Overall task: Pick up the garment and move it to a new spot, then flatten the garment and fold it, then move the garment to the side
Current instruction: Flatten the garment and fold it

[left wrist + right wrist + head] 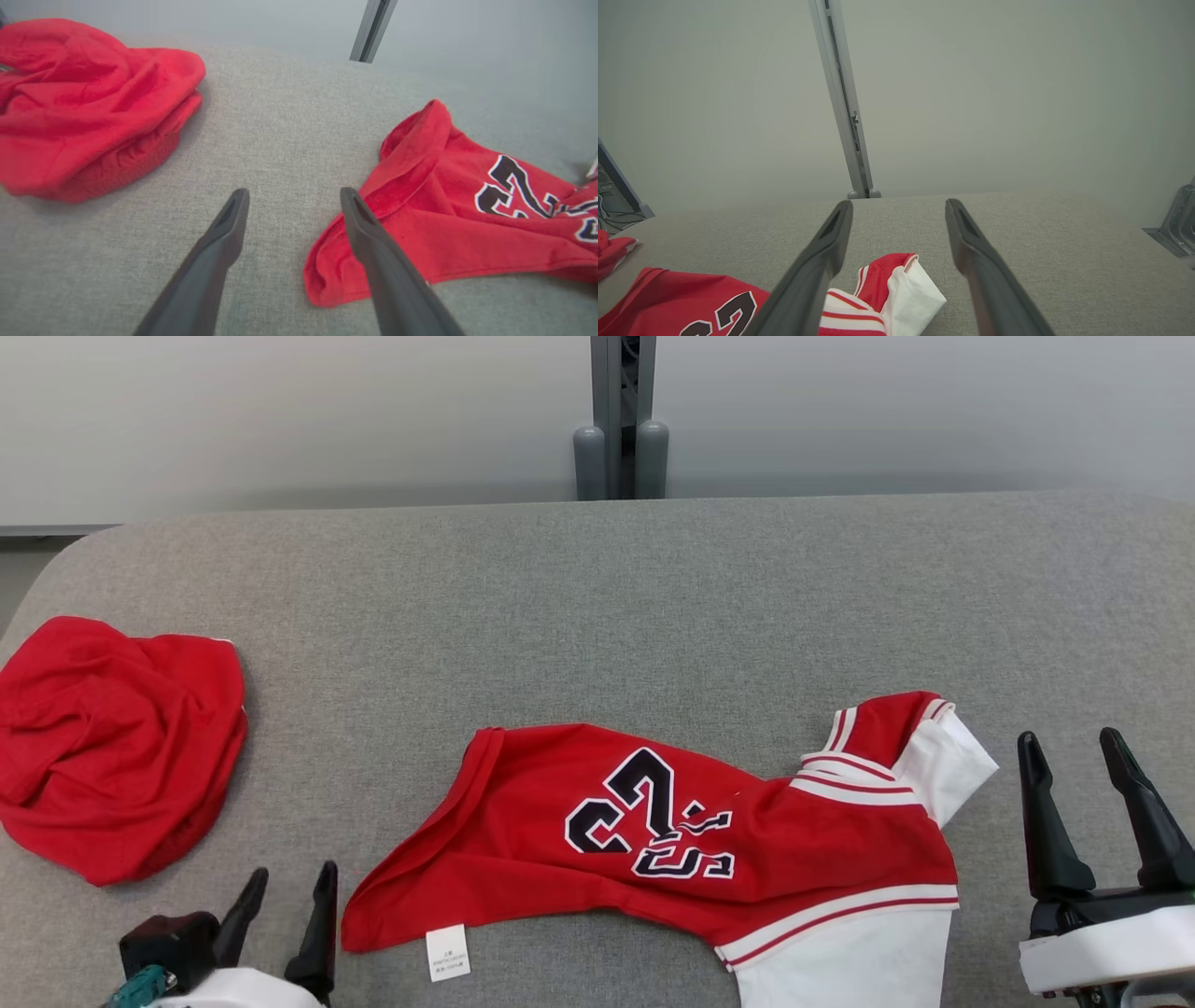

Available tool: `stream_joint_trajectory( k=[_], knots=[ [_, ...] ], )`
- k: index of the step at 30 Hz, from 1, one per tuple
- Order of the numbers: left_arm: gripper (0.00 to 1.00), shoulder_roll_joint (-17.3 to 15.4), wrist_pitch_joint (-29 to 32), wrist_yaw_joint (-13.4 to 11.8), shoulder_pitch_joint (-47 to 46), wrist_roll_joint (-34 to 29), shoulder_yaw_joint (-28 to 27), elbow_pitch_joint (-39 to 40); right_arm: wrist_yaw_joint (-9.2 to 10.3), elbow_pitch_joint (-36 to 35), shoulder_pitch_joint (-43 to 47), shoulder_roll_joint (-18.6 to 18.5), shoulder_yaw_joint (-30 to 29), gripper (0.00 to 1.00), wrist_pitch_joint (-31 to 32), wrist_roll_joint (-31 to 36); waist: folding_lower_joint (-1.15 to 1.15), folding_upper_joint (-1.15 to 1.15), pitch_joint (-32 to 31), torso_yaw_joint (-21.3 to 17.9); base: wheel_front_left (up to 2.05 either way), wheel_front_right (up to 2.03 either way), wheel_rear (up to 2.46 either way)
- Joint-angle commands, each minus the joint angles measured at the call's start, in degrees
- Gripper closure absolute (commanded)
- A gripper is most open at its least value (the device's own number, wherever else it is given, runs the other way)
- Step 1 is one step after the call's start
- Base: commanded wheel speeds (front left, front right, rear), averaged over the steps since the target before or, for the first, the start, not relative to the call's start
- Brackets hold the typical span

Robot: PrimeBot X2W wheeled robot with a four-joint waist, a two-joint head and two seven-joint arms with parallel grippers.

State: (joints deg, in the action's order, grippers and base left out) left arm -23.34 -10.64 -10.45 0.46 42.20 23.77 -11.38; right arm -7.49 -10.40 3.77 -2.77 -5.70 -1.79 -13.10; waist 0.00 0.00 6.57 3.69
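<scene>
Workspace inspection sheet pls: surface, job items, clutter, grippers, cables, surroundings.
Surface: grey fabric table top, rounded at the far left corner.
Job's things: red and white jersey lying wrinkled near the front edge, number print up, white label at its hem.
Clutter: crumpled red bundle at the left, apart from the jersey.
Grippers: left gripper open, empty, just left of the jersey's hem corner; right gripper open, empty, right of the white sleeve.
Cables: thin dark cables off the table's edge, right wrist view.
Surroundings: pale wall; grey post behind the far edge.
</scene>
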Motion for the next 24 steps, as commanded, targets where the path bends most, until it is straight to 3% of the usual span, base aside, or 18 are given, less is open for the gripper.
stream_joint_trajectory(
  k=[1, 7, 14, 20, 24],
  knots=[
    [0.0, -0.2, -0.4, -0.6, -1.56, -0.61, -0.37, 0.53, -0.01, -0.36, -0.58, -0.27, -0.37, 0.0, -0.34, 0.33, 0.0, 0.0, -0.03, 0.0, 0.0, 0.0, 0.0],
    [0.0, 0.56, -2.72, -4.01, -3.46, -3.62, -1.81, 7.82, -0.01, -0.63, -0.65, -0.26, 0.32, 0.0, -0.16, 1.34, 0.0, 0.0, -0.92, -0.42, 0.0, 0.0, 0.0],
    [0.0, -1.2, -1.52, -8.09, -5.56, -9.11, -0.74, 14.95, -0.01, 0.23, 0.3, -0.26, 1.77, 0.0, 0.32, 1.55, 0.0, 0.0, -2.6, -1.36, 0.0, 0.0, 0.0],
    [0.0, -3.07, 2.32, -11.16, -2.37, -11.61, 1.23, 15.91, -0.01, 2.34, 1.78, -0.26, 3.87, 0.0, 0.86, 0.72, 0.0, 0.0, -4.56, -2.83, 0.0, 0.0, 0.0],
    [0.0, -2.99, 2.7, -11.69, -0.06, -10.66, 1.43, 16.16, -0.01, 3.24, 2.95, -0.27, 4.9, 0.0, 0.4, 0.14, 0.0, 0.0, -5.33, -3.18, 0.0, 0.0, 0.0]
  ],
)
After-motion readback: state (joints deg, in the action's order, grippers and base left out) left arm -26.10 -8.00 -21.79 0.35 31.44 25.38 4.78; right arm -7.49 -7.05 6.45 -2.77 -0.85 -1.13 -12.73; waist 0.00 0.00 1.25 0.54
